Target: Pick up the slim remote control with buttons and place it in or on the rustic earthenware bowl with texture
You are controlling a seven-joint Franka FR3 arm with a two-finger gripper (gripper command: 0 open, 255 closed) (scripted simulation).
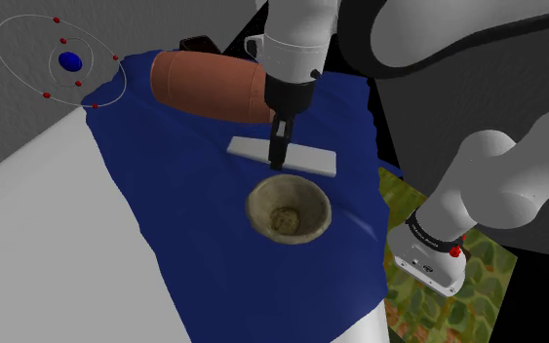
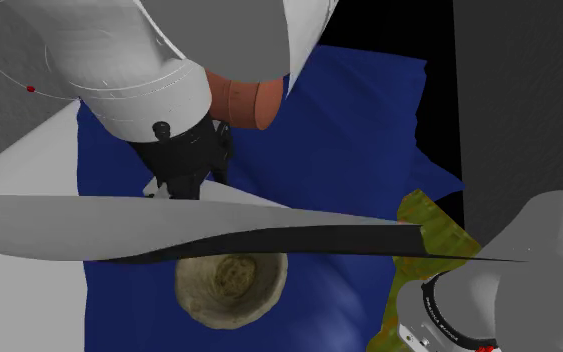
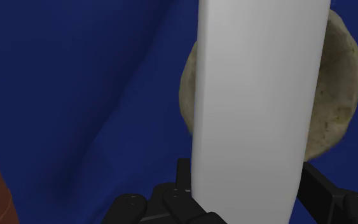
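The remote (image 1: 282, 156) is drawn as a plain pale grey slab with no buttons visible. My gripper (image 1: 278, 159) is shut on its middle and holds it level, just past the far rim of the bowl (image 1: 289, 209). The bowl is rough, sandy-coloured earthenware and stands upright on the blue cloth (image 1: 194, 224). In the wrist view the remote (image 3: 260, 108) runs lengthwise between the black fingers (image 3: 184, 181) and covers much of the bowl (image 3: 344, 95) behind it. In the second exterior view the gripper (image 2: 184, 185) hangs above the bowl (image 2: 231, 288).
A brown barrel-shaped jar (image 1: 209, 86) lies on its side behind the remote, with a dark brown object beyond it. An atom-model ornament (image 1: 67, 61) stands at the shoulder view's far left. The cloth drapes over a white table (image 1: 48, 253); a green patterned rug (image 1: 438, 292) lies by the stand.
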